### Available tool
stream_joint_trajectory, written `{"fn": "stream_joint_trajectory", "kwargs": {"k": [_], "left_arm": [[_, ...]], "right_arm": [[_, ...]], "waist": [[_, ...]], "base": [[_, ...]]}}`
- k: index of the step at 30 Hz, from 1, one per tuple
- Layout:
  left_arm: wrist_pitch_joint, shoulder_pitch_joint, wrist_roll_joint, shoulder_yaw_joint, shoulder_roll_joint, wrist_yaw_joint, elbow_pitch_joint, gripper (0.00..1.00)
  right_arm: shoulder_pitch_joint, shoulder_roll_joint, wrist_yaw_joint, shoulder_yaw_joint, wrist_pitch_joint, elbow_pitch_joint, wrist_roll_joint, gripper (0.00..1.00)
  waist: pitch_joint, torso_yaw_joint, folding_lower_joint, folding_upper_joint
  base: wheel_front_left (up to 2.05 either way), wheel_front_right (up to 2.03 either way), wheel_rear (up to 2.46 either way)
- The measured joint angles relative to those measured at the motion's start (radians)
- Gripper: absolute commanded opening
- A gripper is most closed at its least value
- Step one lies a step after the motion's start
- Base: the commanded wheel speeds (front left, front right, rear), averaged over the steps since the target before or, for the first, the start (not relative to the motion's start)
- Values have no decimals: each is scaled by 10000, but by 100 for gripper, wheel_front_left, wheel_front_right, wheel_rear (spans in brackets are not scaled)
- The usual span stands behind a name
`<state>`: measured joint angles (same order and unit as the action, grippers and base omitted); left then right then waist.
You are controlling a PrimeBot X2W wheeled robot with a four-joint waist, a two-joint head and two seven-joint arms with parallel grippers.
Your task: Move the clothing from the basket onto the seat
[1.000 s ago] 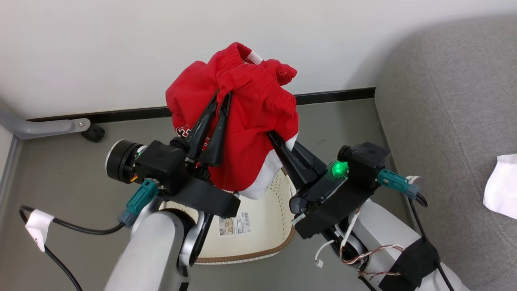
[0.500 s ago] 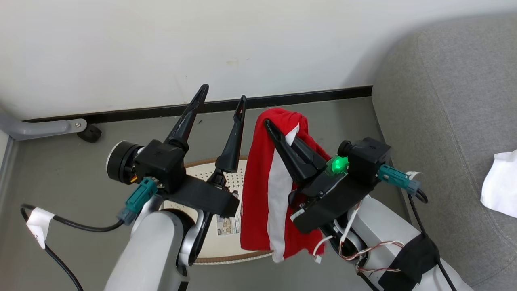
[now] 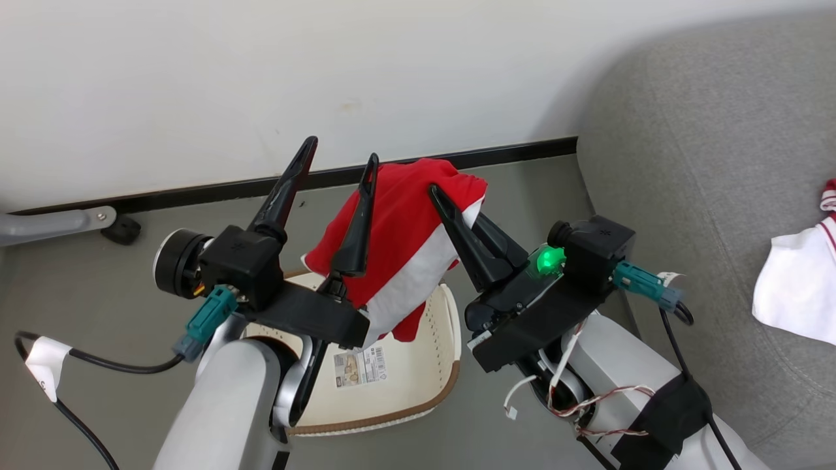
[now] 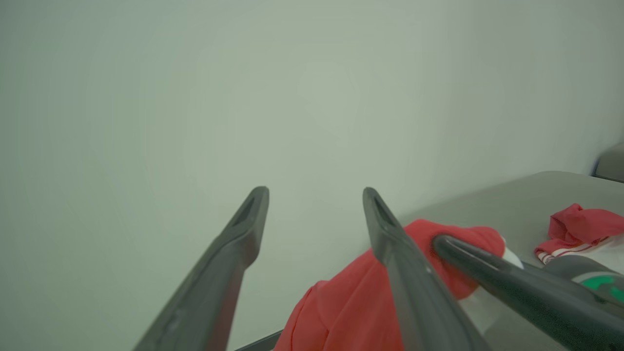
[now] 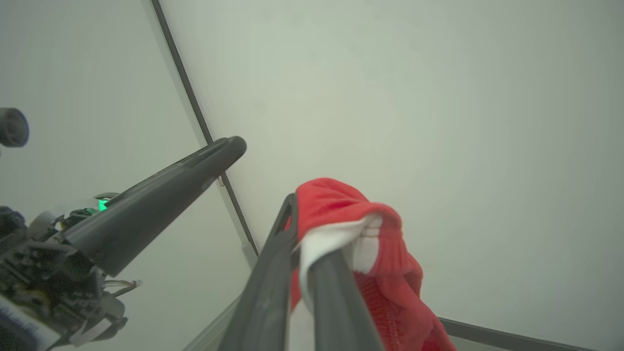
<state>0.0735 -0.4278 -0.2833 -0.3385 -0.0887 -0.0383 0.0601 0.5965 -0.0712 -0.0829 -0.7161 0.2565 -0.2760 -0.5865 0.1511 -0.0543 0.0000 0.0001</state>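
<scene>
A soft, bright red sportswear piece (image 3: 401, 219) with a white panel is held up in the air by the right gripper (image 3: 436, 196). Its two long dark fingers are pressed together on a fold at the top of the cloth. In the right wrist view the pinch is seen from close by. Red and white fabric is clamped between the tips of the right gripper (image 5: 304, 229), and the rest is draped down over the right-hand finger. The red sportswear piece hangs above the cream perforated plastic laundry basket (image 3: 447, 326) with the brown woven-look rim, which is stood on the grey floor (image 3: 85, 294). A label sticker (image 3: 356, 367) is seen on the basket's bare bottom.

The left gripper (image 3: 339, 149) is spread wide and nothing is held in it. In the left wrist view the pale wall (image 4: 146, 97) is seen through the gap between its fingers. The red sportswear piece (image 4: 351, 312) is seen on both sides of the right-hand finger, passing behind it into the lower part of that gap. In the head view that same finger is crossed in front of the cloth. Whether the cloth is touched by it cannot be told.

The large grey fabric-upholstered sofa (image 3: 686, 163) is seen to the robot's right of the laundry basket. A second piece (image 3: 797, 294), white with red-and-white striped trim, is laid on the sofa, well apart from both grippers.
</scene>
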Motion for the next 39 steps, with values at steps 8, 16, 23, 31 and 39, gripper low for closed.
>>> {"fn": "stream_joint_trajectory", "kwargs": {"k": [8, 16, 23, 31, 39], "left_arm": [[79, 2, 0, 48, -58, 29, 134, 100], [178, 55, 0, 61, -73, 29, 330, 100], [265, 92, -4, 88, -102, 29, 466, 100], [332, 269, -4, 102, -123, 113, 472, 100], [353, 269, -4, 113, -153, 109, 523, 100]], "right_arm": [[3, 2, 38, 98, 0, -69, -17, 0], [-12, 4, 38, 224, 0, -117, -12, 0], [-143, 6, 40, 431, 0, -27, 81, 0], [-230, 12, 48, 800, 0, 75, 278, 0], [-337, 15, 36, 924, 0, 161, 345, 0]], "waist": [[-62, -540, 0, 0], [-183, -1161, 0, 0], [-295, -1744, -1, 0], [-359, -2443, 0, 0], [-356, -3059, -1, 0]], "base": [[0, 0, 0], [0, 0, 0], [0, 0, 0], [0, 0, 0], [0, 0, 0]]}}
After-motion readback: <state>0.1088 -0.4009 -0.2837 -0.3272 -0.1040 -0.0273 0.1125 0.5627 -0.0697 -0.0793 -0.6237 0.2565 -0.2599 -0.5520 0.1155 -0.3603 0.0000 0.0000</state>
